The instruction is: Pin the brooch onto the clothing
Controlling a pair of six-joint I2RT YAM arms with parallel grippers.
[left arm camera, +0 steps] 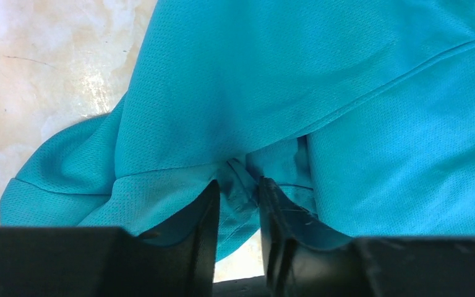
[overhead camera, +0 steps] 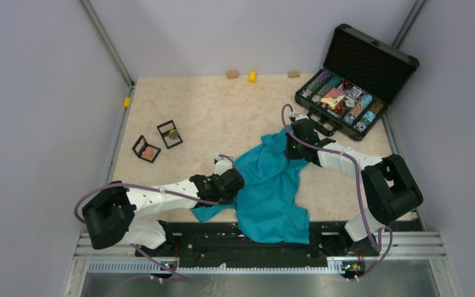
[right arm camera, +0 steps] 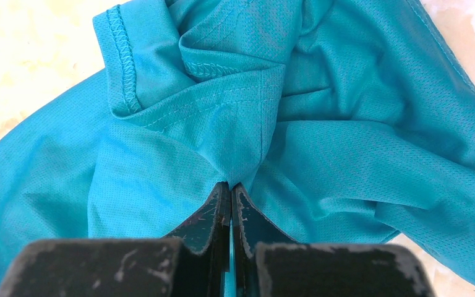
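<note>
The teal-blue T-shirt [overhead camera: 272,192] lies crumpled in the middle of the table, its lower part hanging over the near edge. My left gripper [overhead camera: 238,182] is at the shirt's left edge. In the left wrist view my left gripper [left arm camera: 238,185] is closing on a bunched fold of the shirt [left arm camera: 346,93]. My right gripper [overhead camera: 294,147] is at the shirt's far right corner. In the right wrist view my right gripper [right arm camera: 231,185] is shut tight on a pinch of the shirt [right arm camera: 179,154] near a hemmed seam. A tiny pink-red brooch [overhead camera: 149,151] sits in a small black frame at the left.
A second small black frame [overhead camera: 170,133] stands beside the first. An open black case [overhead camera: 371,59] of multicoloured trinkets stands at the back right. Two wooden blocks [overhead camera: 232,74] and a yellow block [overhead camera: 252,77] lie along the back edge. Grey walls enclose the table.
</note>
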